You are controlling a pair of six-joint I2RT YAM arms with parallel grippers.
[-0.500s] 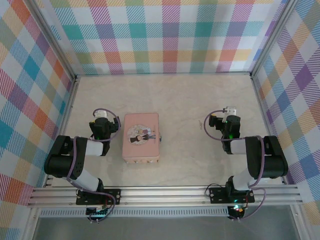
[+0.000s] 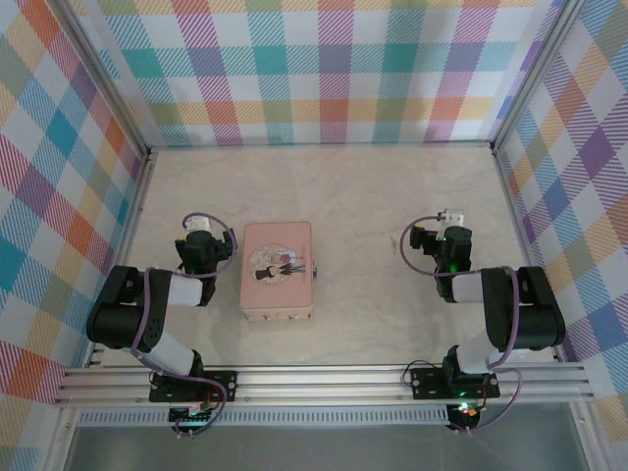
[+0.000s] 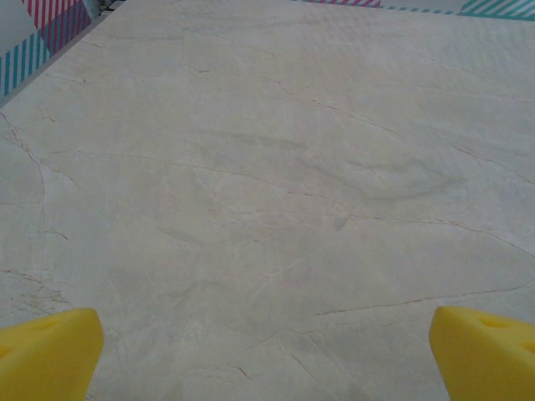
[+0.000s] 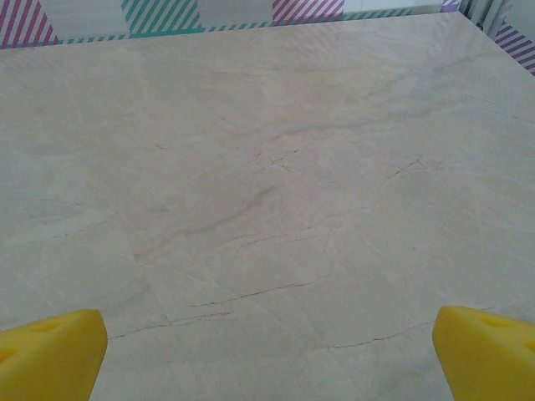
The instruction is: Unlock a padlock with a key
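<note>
Padlock (image 2: pixel 316 264) work looked not yet begun, as far as one could judge: nothing was held, nothing was touched, and finding the key, gripping it, steadying the lock, inserting and turning all seemed left to do. The pale marbled counter (image 2: pixel 373 196) spread wide between the checked walls, and near its middle sat the pink tin (image 2: pixel 277 269), lid up, with a small cartoon picture on it. Both arms were folded low at the near edge, one at either side of the tin. The left fingers (image 3: pixel 50 351) stood wide apart over bare counter with nothing between them, and the right fingers (image 4: pixel 485 347) did the same on their side. In the top view the padlock read only as a tiny dark-teal speck touching the tin's edge at 3 o'clock from the lid's centre; its shackle was too small to tell. It lay at about 4 o'clock from the left fingers, with the tin between them, and at about 8 o'clock from the right fingers across open counter, well apart from both. The key was too small to tell from that speck.
</note>
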